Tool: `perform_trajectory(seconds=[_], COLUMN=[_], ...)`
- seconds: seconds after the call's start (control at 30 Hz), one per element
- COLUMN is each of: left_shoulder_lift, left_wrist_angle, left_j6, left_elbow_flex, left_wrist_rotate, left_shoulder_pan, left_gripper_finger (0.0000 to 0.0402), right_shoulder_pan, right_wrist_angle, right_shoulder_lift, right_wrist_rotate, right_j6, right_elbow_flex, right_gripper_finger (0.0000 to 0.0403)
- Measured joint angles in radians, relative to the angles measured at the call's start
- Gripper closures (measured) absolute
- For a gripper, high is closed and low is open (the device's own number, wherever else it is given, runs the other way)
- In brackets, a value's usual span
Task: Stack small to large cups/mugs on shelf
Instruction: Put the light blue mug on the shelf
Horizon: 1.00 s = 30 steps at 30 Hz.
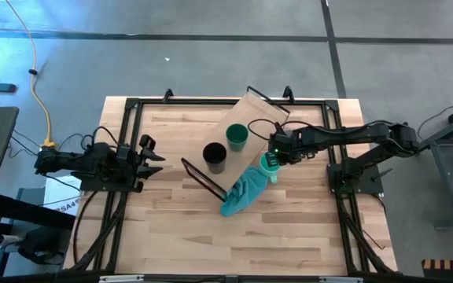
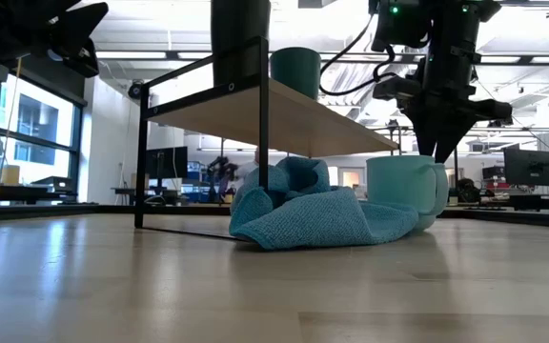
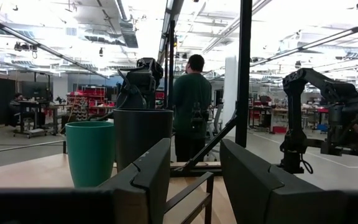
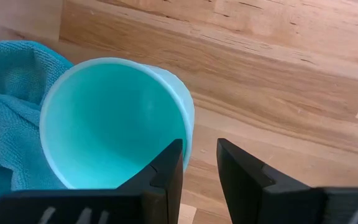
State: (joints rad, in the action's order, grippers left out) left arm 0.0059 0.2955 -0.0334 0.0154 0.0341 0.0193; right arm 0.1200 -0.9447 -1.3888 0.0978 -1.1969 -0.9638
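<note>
Just above the mint mug (image 4: 114,121), the right gripper (image 4: 199,163) hangs with its fingers parted and holding nothing, one finger over the mug's rim and the other outside it. The mug stands upright on the table (image 1: 171,244), touching the teal cloth (image 2: 303,214). The black cup (image 1: 215,157) and the green cup (image 1: 237,137) stand on the shelf (image 1: 262,110). At the table's left edge waits the left gripper (image 1: 149,157), open and empty.
</note>
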Motion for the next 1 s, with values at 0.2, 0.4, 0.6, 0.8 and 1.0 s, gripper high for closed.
perform_trajectory(seconds=[0.2,0.4,0.6,0.8,1.0], left_shoulder_lift=[0.0,0.0,0.0,0.0,0.0], left_wrist_angle=[-0.008,-0.008,-0.007,-0.007,-0.007], left_j6=[-0.001,-0.001,-0.002,-0.019,-0.024], left_elbow_flex=[0.0,0.0,0.0,0.0,0.0], left_wrist_rotate=[0.0,0.0,0.0,0.0,0.0], left_shoulder_pan=[0.0,0.0,0.0,0.0,0.0], left_gripper_finger=[0.0273,0.0273,0.0273,0.0273,0.0273], right_shoulder_pan=[0.0,0.0,0.0,0.0,0.0], right_wrist_angle=[-0.025,-0.045,-0.034,-0.093,-0.096], right_shoulder_lift=[0.0,0.0,0.001,0.001,0.001], right_wrist_rotate=[0.0,-0.001,0.0,0.0,0.0], right_j6=[-0.011,-0.01,-0.002,-0.008,-0.003], right_elbow_flex=[0.0,0.0,0.0,0.0,0.0], right_gripper_finger=[0.0313,0.0313,0.0313,0.0313,0.0313])
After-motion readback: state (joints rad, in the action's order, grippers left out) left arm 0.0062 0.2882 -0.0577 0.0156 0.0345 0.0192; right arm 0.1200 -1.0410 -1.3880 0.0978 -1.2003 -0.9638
